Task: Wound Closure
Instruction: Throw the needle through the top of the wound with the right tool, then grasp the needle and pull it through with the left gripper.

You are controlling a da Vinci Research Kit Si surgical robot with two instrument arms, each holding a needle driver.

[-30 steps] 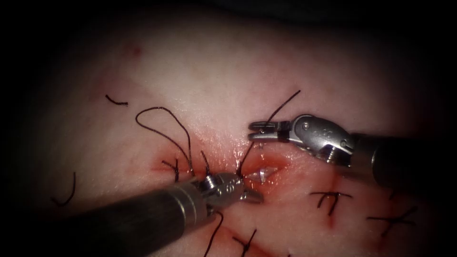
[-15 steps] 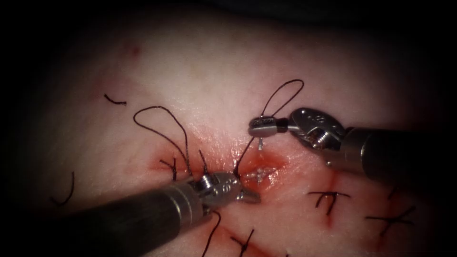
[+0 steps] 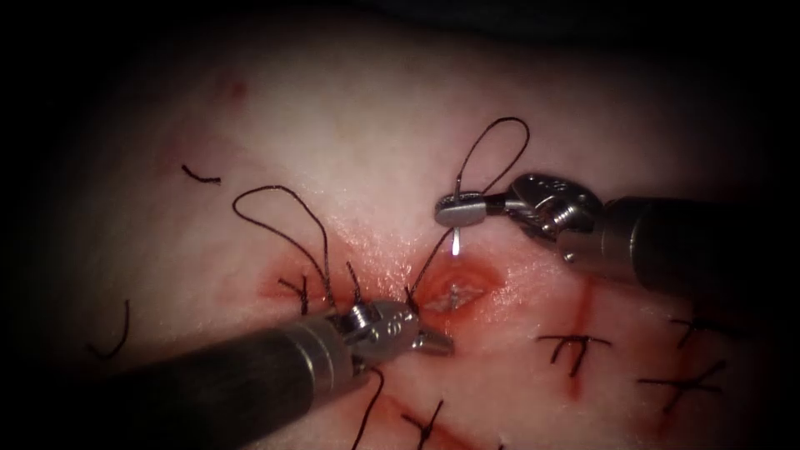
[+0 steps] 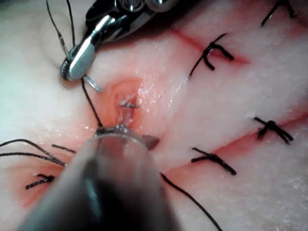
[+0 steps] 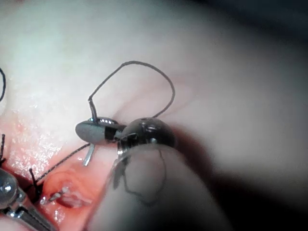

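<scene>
Pinching the needle [image 3: 457, 240] near its thread [image 3: 425, 267] end, the right tool [image 3: 458, 210] lifts it clear; the left tool [image 3: 433, 340] looks pressed together, empty, on the tissue [image 3: 350, 125].

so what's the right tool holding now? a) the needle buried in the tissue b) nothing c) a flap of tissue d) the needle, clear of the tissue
d: the right tool is shut on the needle, whose tip hangs below the jaws, above the tissue and out of it.

Right tool [image 4: 77, 60] grips needle [image 4: 92, 84] above cut [image 4: 126, 98].
</scene>
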